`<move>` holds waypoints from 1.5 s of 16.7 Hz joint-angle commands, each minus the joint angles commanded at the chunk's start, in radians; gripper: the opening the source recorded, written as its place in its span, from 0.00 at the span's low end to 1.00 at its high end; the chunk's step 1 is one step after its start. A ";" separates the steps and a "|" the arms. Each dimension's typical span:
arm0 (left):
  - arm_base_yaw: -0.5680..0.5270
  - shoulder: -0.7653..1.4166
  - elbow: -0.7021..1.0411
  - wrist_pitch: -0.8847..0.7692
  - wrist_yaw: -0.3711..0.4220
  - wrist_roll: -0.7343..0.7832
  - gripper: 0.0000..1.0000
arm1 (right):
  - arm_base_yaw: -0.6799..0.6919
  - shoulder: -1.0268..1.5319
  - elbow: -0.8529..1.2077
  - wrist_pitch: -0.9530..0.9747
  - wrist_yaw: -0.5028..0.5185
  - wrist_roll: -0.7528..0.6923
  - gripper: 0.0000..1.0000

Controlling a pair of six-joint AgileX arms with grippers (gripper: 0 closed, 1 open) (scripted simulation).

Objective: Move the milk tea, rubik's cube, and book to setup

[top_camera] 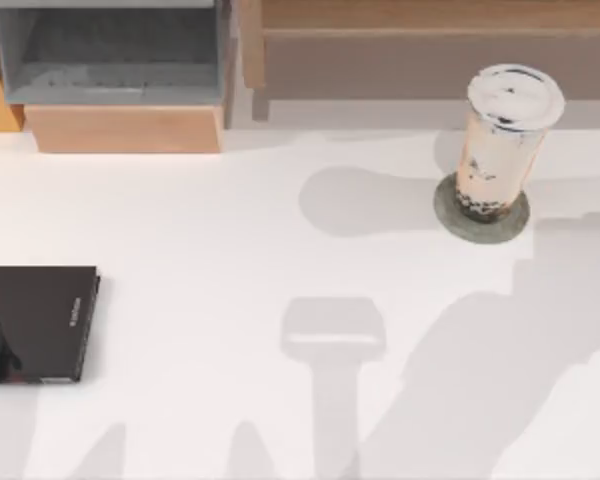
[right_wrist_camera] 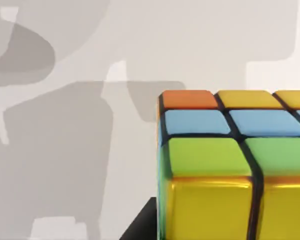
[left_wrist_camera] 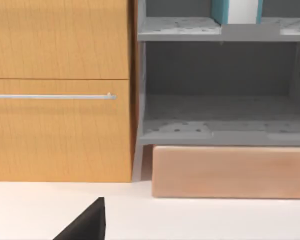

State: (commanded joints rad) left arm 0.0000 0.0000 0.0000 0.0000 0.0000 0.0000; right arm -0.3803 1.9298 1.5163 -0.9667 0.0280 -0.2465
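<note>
Milk tea (top_camera: 500,140) placed on grey disc (top_camera: 450,215) (apparently done); book (left_wrist_camera: 240,11) not yet shelved; rubik's cube (right_wrist_camera: 230,165) outstanding; gripper states: cannot tell.

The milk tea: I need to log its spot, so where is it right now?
In the top view, the milk tea stands upright on the grey round disc at the table's back right, just before the wooden shelf.

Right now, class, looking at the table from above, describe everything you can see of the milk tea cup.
The milk tea is a tall clear plastic cup with a flat white lid, holding a beige milky drink with dark pearls settled at the bottom. It stands upright on a flat grey round disc at the table's right, towards the back, in front of a wooden unit. Nothing else touches it.
</note>
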 joint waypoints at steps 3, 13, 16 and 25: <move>0.000 0.000 0.000 0.000 0.000 0.000 1.00 | 0.088 -0.144 -0.023 0.188 0.041 0.085 0.00; 0.000 0.000 0.000 0.000 0.000 0.000 1.00 | 0.504 -0.426 -0.078 0.945 0.196 0.255 0.00; 0.000 0.000 0.000 0.000 0.000 0.000 1.00 | 0.587 -0.397 -0.083 1.054 0.217 0.259 0.00; 0.000 0.000 0.000 0.000 0.000 0.000 1.00 | 0.589 -0.384 -0.045 1.104 0.186 0.257 0.00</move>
State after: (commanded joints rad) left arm 0.0000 0.0000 0.0000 0.0000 0.0000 0.0000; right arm 0.2088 1.5453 1.4712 0.1372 0.2137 0.0108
